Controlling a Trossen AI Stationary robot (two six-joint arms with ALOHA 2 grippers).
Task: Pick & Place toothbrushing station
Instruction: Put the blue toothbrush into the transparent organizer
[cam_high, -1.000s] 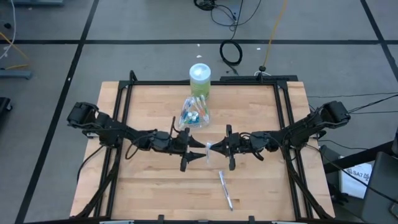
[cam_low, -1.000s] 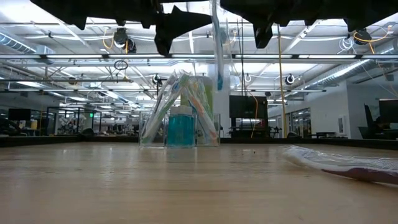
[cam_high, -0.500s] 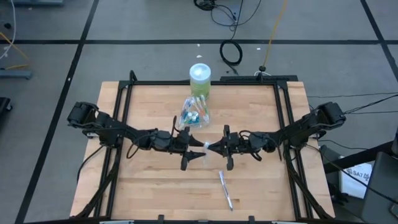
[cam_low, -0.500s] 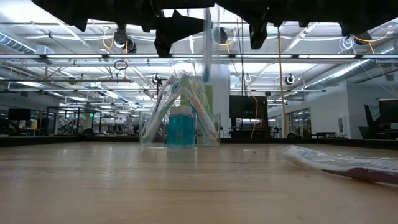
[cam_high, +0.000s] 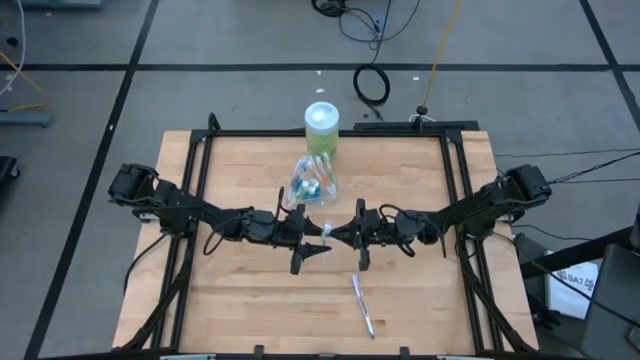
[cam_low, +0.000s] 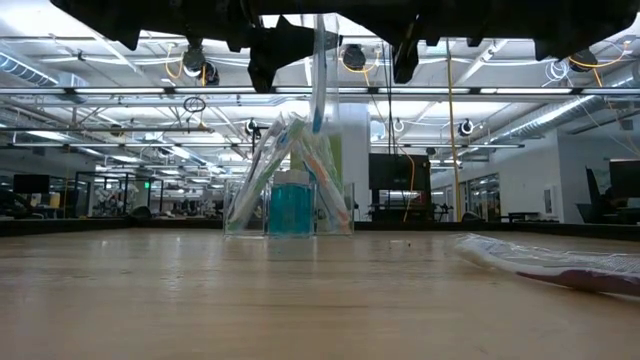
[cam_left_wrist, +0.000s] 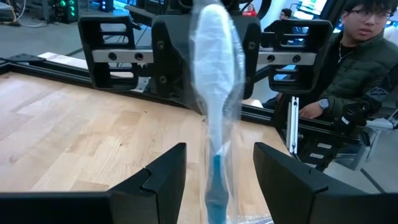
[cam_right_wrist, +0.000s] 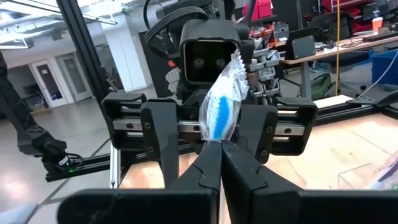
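Observation:
My right gripper (cam_high: 335, 235) is shut on a toothbrush in a clear wrapper (cam_high: 325, 232) above the middle of the table. The toothbrush hangs upright in the low view (cam_low: 320, 70), blue end down. My left gripper (cam_high: 312, 233) faces it and is open. Its two fingers stand on either side of the toothbrush (cam_left_wrist: 214, 74) without touching it. The clear cup with several toothbrushes and a small bottle of teal liquid (cam_high: 312, 183) stands on its base behind them and shows in the low view (cam_low: 290, 190). My right gripper (cam_right_wrist: 221, 146) pinches the wrapped toothbrush (cam_right_wrist: 219, 130) between its two shut fingers. The fingers come level from the table's right and lie across the brush. The brush stands upright, part above the fingers and part below, clear of the table.
A green container with a pale lid (cam_high: 322, 128) stands at the far edge behind the cup. A second wrapped toothbrush (cam_high: 362, 305) lies flat near the front edge, and shows at right in the low view (cam_low: 550, 262). A person (cam_left_wrist: 364, 56) sits beyond the table.
My right gripper has moved toward the table's left, toward my left gripper, carrying the upright toothbrush in between the left gripper's open fingers. The brush stays vertical and clear of the table.

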